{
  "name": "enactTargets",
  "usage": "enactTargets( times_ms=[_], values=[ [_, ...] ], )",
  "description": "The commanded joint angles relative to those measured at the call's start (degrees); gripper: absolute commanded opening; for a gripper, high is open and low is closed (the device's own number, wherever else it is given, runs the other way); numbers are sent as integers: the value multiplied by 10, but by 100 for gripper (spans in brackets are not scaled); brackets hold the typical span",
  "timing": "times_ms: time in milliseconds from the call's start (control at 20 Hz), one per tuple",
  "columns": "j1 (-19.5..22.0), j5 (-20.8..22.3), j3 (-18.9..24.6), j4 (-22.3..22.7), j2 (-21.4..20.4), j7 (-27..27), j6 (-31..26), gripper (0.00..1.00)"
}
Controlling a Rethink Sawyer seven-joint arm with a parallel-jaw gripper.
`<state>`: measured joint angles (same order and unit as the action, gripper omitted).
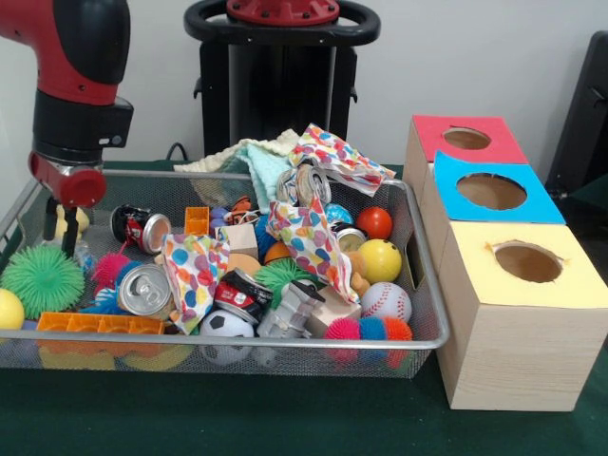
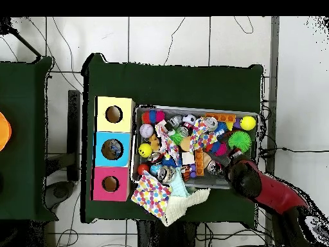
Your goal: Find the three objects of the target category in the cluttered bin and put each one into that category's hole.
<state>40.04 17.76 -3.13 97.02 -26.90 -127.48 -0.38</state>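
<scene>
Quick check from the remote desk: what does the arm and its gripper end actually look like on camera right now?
The arm is bulky, with glossy red shells over black joint sections. Below a black cylindrical wrist sits a red rounded block, from which the thin dark gripper parts hang. From overhead the arm shows as a red tube with a dark end. No markings or loose cables are visible.

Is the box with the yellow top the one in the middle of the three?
No. In the front view the blue-topped box sits in the middle, between the red-topped box and the yellow-topped box, which stands at the near end.

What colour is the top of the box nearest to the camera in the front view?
Pale yellow. The box top shows best in the front view.
</scene>
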Motion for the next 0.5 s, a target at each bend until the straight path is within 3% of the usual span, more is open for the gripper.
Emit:
enactTargets(
  times_ms=[50, 500],
  values=[
    [17, 31, 37, -48, 31, 1, -5, 100],
    [18, 36, 38, -41, 32, 1, -12, 100]
  ],
)
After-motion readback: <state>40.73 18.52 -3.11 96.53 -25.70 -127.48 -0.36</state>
